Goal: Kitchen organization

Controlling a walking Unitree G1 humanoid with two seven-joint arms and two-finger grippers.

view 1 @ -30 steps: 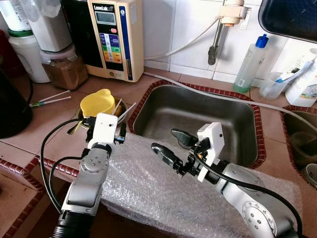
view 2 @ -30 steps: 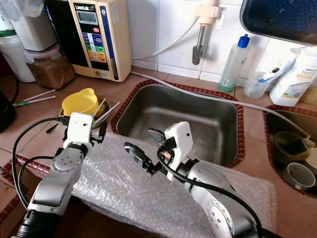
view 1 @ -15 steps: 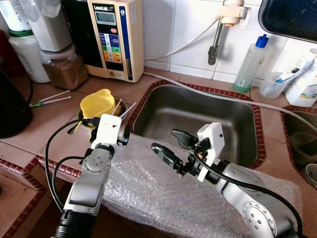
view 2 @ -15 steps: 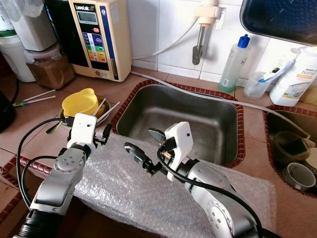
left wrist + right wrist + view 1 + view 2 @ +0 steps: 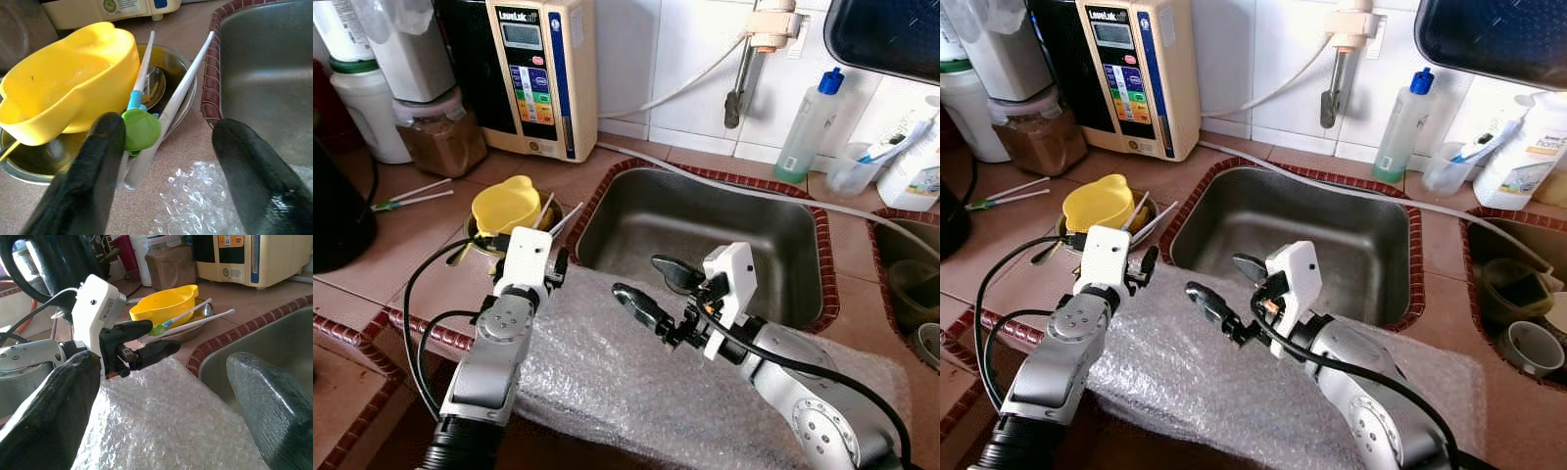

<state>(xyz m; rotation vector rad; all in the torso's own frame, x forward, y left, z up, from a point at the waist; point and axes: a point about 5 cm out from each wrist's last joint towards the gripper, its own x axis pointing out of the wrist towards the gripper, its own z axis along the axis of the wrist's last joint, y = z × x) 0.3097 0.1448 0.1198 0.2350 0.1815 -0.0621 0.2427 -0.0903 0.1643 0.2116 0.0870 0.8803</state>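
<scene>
A yellow plastic bowl [image 5: 504, 204] lies tilted in a metal bowl [image 5: 188, 93] on the tiled counter left of the sink [image 5: 705, 225]. White sticks [image 5: 181, 83] and a green-tipped utensil [image 5: 141, 128] lean out of the metal bowl. My left gripper [image 5: 167, 127] is open just in front of that bowl, its fingers either side of the utensils and touching nothing. My right gripper [image 5: 638, 276] is open and empty above the bubble wrap [image 5: 597, 362] at the sink's front edge.
A cream water appliance [image 5: 543, 73], a jar of brown powder [image 5: 440, 137] and a black kettle [image 5: 337, 211] stand along the left. Loose sticks [image 5: 411, 194] lie on the counter. A soap bottle [image 5: 808, 127] stands behind the sink; a second basin [image 5: 906, 279] holds dishes at right.
My left gripper has shifted a little to the right, toward the sink's corner, and its finger now stands beside the white sticks. The right arm has stayed put.
</scene>
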